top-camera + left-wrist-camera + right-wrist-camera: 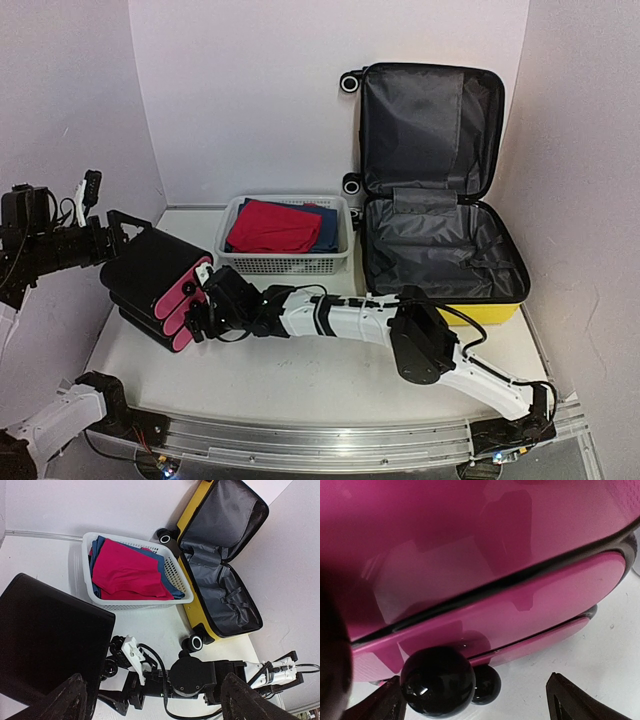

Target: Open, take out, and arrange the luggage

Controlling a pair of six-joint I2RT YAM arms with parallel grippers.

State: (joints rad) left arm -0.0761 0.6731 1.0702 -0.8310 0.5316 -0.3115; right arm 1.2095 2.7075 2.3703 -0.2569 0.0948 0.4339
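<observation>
Inside, the luggage [440, 240] shows crumpled grey fabric.

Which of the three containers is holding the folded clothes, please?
The white mesh basket: red and blue clothes lie in it. The yellow suitcase is open with bare grey lining; the black case with pink ends shows none.

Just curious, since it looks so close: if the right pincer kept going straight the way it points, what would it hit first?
Most likely the pink end of the black case, which fills its wrist view; a round black knob there sits nearest the right pincer.
</observation>
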